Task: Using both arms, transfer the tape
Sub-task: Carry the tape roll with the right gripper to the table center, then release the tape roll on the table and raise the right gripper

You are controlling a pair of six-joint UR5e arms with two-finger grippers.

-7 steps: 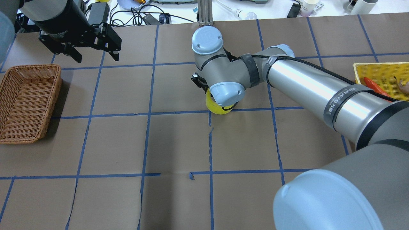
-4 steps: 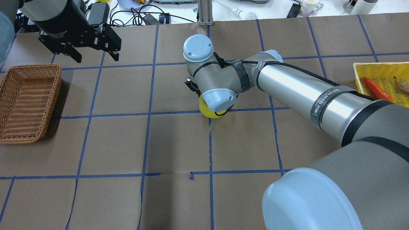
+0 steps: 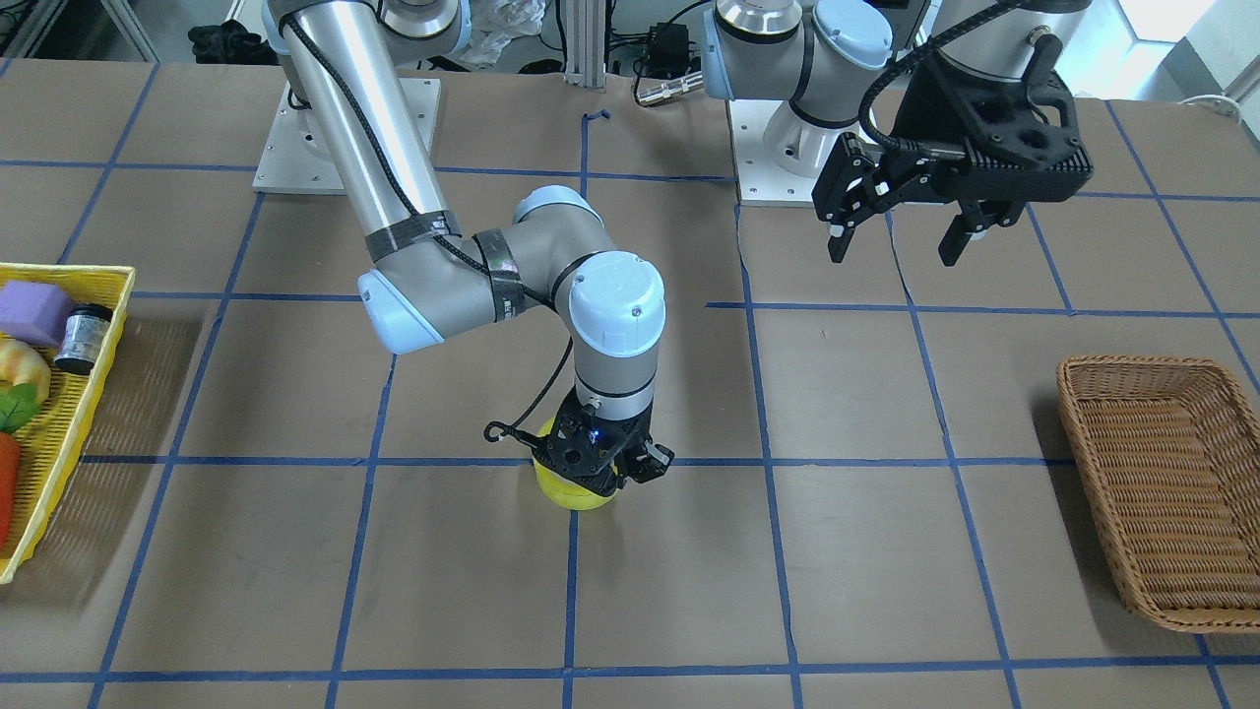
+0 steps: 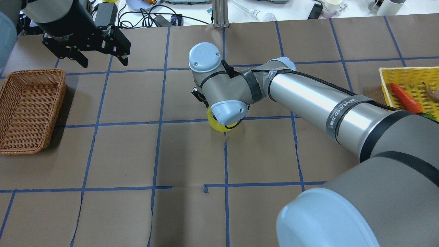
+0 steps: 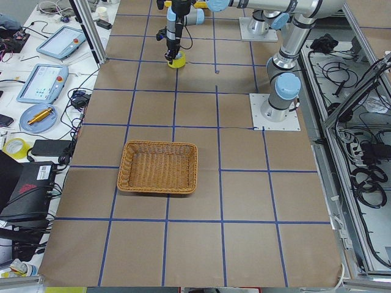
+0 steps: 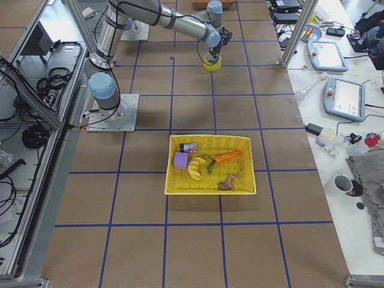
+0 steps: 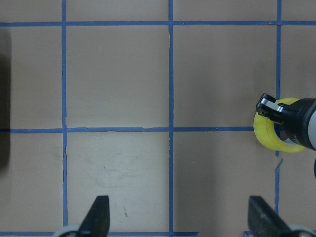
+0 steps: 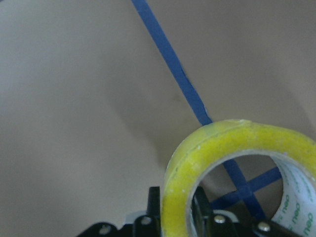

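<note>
I have the right gripper [image 3: 602,461] pointing straight down near the middle of the table [image 4: 120,154], clenched on the tape [image 3: 574,492]. In the right wrist view one of its fingers [image 8: 200,210] sits inside the whitish core and the other outside the yellow wall, with the wall pinched between them. The roll hangs just under the gripper at a crossing of the blue grid lines [image 4: 178,120]. I cannot tell whether it touches the paper. The left gripper [image 4: 104,61] hovers well apart from it, raised above the table on the wicker basket [image 4: 31,109] side, with its fingers spread wide and released. Its wrist camera catches the tape off at the edge of its view.
</note>
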